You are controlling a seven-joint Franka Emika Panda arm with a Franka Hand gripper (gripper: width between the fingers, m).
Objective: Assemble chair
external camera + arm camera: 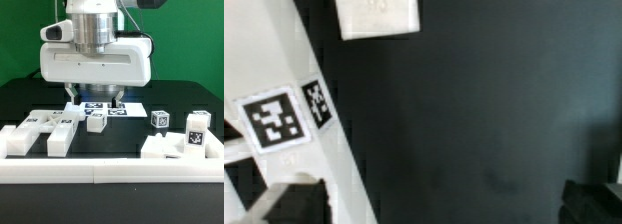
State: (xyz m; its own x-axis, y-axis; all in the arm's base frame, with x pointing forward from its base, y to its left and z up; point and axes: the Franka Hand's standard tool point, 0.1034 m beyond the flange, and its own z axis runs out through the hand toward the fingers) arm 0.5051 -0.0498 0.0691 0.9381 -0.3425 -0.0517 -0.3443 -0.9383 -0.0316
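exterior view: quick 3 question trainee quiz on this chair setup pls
1. True or false: the gripper is open and holds nothing.
2. The notched part lies toward the exterior view's: A left, B right, C centre.
3. Fill in: the table top is ___.
Key: 1 true; 2 A; 3 black.

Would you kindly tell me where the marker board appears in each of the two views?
Exterior view: the marker board lies at centre, just below the open gripper.
Wrist view: the marker board is the white tagged strip bordering the black table.
Shared landmark: the black table.
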